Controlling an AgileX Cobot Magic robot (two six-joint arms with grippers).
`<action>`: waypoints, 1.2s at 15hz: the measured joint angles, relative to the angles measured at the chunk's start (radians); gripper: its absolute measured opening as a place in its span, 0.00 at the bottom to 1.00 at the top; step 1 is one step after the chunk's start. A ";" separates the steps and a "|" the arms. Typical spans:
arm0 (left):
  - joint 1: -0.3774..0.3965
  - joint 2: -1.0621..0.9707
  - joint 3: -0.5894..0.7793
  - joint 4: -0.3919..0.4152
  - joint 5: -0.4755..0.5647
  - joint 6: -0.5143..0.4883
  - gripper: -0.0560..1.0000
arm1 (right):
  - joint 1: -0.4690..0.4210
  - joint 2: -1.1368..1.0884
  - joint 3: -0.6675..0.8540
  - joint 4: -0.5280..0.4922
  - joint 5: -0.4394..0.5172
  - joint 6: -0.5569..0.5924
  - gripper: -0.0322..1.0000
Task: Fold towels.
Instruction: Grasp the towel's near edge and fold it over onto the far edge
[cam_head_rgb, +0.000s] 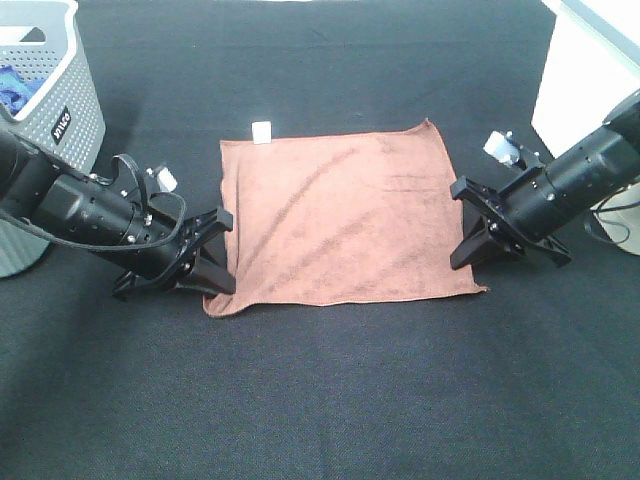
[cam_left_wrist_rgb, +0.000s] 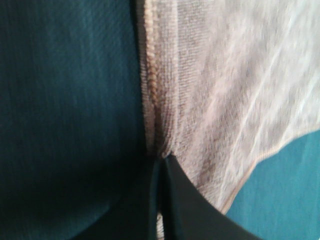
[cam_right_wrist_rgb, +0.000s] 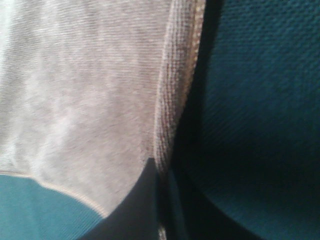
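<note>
The reddish-brown towel (cam_head_rgb: 340, 215) lies spread flat on the black table, with its small white tag (cam_head_rgb: 262, 131) at the far edge. My left gripper (cam_head_rgb: 215, 275) is at the towel's left edge near the front left corner. In the left wrist view the gripper (cam_left_wrist_rgb: 160, 167) is shut, pinching the towel's stitched edge (cam_left_wrist_rgb: 150, 100). My right gripper (cam_head_rgb: 470, 250) is at the right edge near the front right corner. In the right wrist view it (cam_right_wrist_rgb: 160, 172) is shut on the towel's hem (cam_right_wrist_rgb: 175, 90).
A grey slatted basket (cam_head_rgb: 60, 110) stands at the far left with a blue cloth (cam_head_rgb: 14, 86) inside. A white box (cam_head_rgb: 585, 70) stands at the far right, with a cable beside it. The black table cloth (cam_head_rgb: 330, 400) lies bare in front of the towel.
</note>
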 joint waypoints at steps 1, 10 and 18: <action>0.000 -0.016 0.007 0.043 0.002 -0.018 0.05 | 0.000 -0.020 0.005 -0.007 0.014 0.010 0.03; 0.000 -0.273 0.247 0.174 0.016 -0.086 0.05 | 0.001 -0.219 0.272 -0.042 0.042 0.034 0.03; 0.000 -0.352 0.190 0.174 -0.121 -0.076 0.05 | 0.006 -0.243 0.119 0.004 0.019 -0.003 0.03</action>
